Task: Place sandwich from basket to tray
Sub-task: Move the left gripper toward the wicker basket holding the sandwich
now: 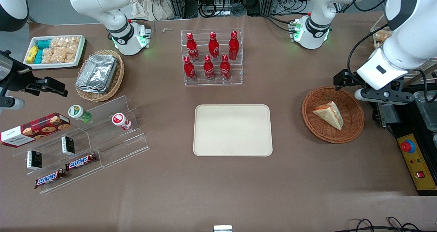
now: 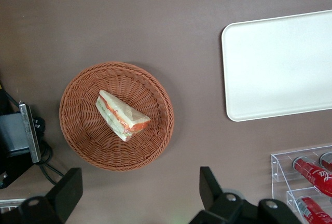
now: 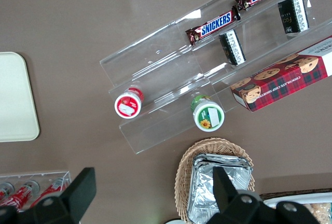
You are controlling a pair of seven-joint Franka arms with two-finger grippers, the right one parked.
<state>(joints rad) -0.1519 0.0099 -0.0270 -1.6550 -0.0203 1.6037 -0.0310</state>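
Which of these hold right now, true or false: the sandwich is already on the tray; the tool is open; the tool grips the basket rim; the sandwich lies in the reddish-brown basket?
1. The sandwich is already on the tray. False: the tray holds nothing.
2. The tool is open. True: it hangs above the table near the basket, fingers spread.
3. The tool grips the basket rim. False: it touches nothing.
4. The sandwich lies in the reddish-brown basket. True.
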